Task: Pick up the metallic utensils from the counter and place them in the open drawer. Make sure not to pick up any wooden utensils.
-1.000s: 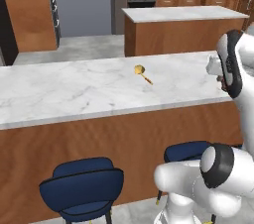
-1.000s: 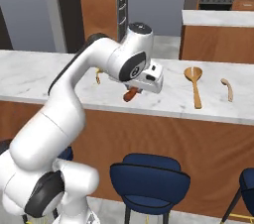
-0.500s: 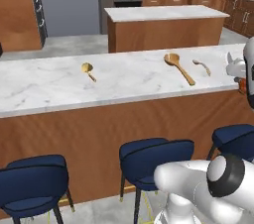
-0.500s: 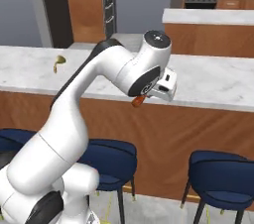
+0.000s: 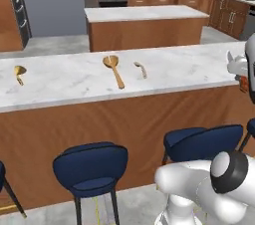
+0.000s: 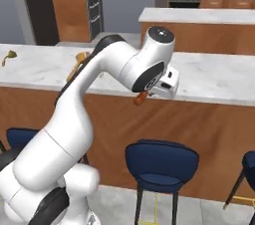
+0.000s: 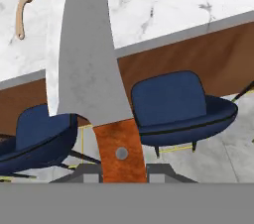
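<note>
My gripper (image 6: 160, 89) is shut on a knife with a grey blade (image 7: 84, 54) and a reddish-brown handle (image 7: 119, 148). It hangs in front of the counter's edge, over the stools. That handle pokes out below the hand (image 6: 141, 98) and shows at the right edge of the left base view (image 5: 243, 84). On the white marble counter (image 5: 64, 82) lie a shiny gold spoon (image 5: 19, 72), a tan wooden spoon (image 5: 114, 69) and a small tan utensil (image 5: 141, 68). The small utensil (image 7: 22, 12) also lies on the marble in the hand view. The open drawer is out of view.
Dark blue stools (image 5: 92, 164) (image 6: 160, 157) stand along the counter's brown front. A second marble-topped island (image 5: 144, 15) stands behind the counter. Cabinets, a stove and a microwave line the back wall.
The whole picture has shifted left in both base views, so the base has moved right along the counter. The knife stays held in the gripper the same way.
</note>
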Robot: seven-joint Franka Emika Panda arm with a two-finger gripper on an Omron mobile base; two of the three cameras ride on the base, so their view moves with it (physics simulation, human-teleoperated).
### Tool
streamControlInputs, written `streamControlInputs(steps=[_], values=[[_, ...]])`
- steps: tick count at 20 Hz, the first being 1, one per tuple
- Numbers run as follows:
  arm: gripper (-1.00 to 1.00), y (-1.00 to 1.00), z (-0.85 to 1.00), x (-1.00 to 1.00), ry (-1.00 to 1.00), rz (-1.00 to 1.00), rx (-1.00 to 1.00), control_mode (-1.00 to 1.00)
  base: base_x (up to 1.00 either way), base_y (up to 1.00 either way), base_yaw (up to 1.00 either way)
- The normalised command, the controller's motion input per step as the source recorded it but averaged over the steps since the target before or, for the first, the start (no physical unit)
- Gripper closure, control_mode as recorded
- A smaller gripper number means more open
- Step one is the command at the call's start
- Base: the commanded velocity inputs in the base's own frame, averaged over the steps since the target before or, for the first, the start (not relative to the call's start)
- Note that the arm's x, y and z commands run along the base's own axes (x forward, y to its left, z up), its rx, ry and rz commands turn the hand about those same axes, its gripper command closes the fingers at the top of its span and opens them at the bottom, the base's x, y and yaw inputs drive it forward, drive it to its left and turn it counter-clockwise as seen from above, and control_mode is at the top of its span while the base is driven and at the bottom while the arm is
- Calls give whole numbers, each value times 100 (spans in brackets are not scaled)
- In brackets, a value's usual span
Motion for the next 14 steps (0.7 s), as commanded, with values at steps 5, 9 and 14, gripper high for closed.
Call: streamControlInputs(steps=[5,9,14], values=[[100,0,0,0,0,0,0,100,-100,-100,0],[100,0,0,0,0,0,0,100,-100,-100,0],[100,0,0,0,0,0,0,100,-3,-100,-5]])
